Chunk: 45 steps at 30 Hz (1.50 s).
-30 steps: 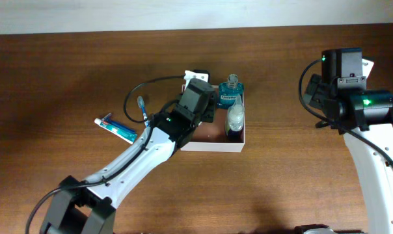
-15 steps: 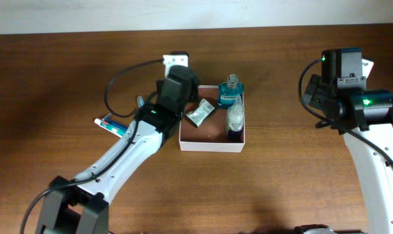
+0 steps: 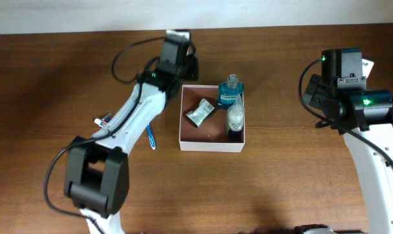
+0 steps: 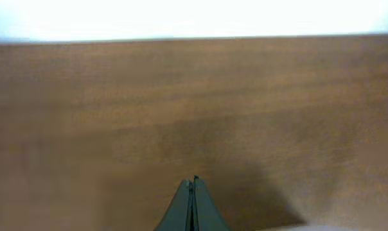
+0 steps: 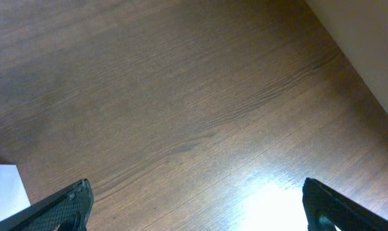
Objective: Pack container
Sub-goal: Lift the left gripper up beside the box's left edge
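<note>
The container [image 3: 211, 147] sits mid-table holding a packet [image 3: 200, 112] and two bottles [image 3: 230, 96], my left gripper [image 4: 193, 187] closed empty beyond its far edge, my right gripper [image 5: 195, 192] spread wide well apart; thin-walled, it looks light and flimsy, best pinched at its bare left wall.

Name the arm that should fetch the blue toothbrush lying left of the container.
Left. The toothbrush lies beside the left arm, on its side of the container, and the left gripper is shut on nothing. The right gripper, open, hangs far off beyond the container's opposite wall.
</note>
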Available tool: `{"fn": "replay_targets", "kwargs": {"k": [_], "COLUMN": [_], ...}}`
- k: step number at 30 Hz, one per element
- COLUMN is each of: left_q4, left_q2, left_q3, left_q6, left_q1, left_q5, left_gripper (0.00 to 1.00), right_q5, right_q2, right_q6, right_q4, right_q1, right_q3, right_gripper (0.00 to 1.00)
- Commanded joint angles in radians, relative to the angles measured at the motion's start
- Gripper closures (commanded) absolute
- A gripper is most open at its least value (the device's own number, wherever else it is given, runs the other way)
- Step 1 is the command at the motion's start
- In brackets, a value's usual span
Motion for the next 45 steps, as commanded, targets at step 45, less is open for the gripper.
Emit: {"fn": "replay_targets", "kwargs": {"k": [45], "left_q4": [-0.380], "left_q2": [0.159], "left_q3": [0.155], "left_q6": [0.050], "left_q1": [0.013], "left_q5": [0.032], "left_gripper": [1.00], "right_q5": [0.016], "right_q2": [0.000], "right_q6": [0.001], "right_q4": [0.003], "right_q1": [-0.005], "right_q3": [0.009], "right_gripper": [0.02]}}
